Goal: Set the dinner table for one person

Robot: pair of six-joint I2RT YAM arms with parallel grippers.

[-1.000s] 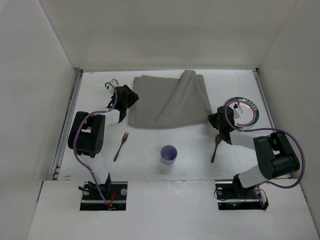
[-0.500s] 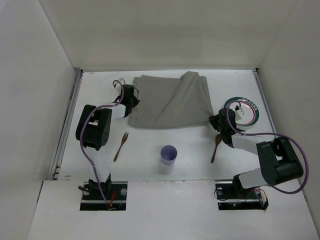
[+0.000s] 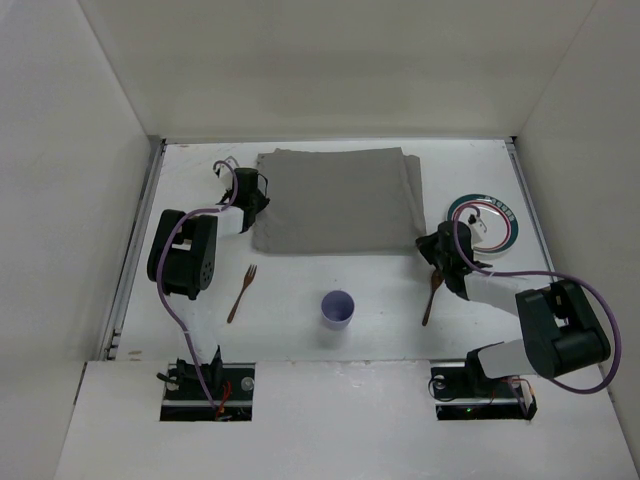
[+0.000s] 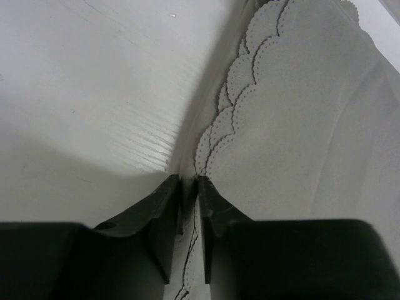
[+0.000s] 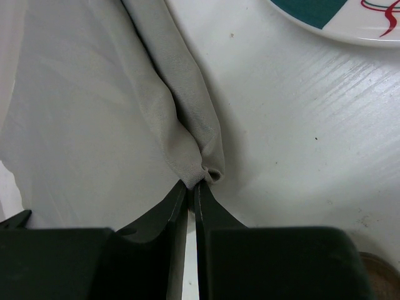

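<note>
1. I am working on the table (image 3: 285, 335), the white top that is filling the overhead view under everything else. I am judging it stiff, flat and fixed, so there is nothing on it to take hold of. Smooth as it looks, light things are likely sliding easily on it.
2. The grey mat (image 3: 335, 200) is lying flat toward 12 o'clock of the table's middle. It looks soft, limp and light, so it is probably going to fold or drag if I pull one side alone.
3. My left gripper (image 4: 189, 181) is sitting at the mat's 9 o'clock edge, jaws almost together, pinching the scalloped hem.
4. My right gripper (image 5: 192, 186) is clamping the mat's 4 o'clock corner, and the cloth is bunching into a ridge just ahead of the jaws.
5. I am thinking edges and corners are the right places to hold it, both at once.
6. The plate (image 3: 505, 210) is resting at 3 o'clock of the mat, near my right gripper. The fork (image 3: 241, 292) is lying at 7 o'clock, the cup (image 3: 338, 308) at 6 and the spoon (image 3: 430, 297) at 5, all off the mat.
</note>
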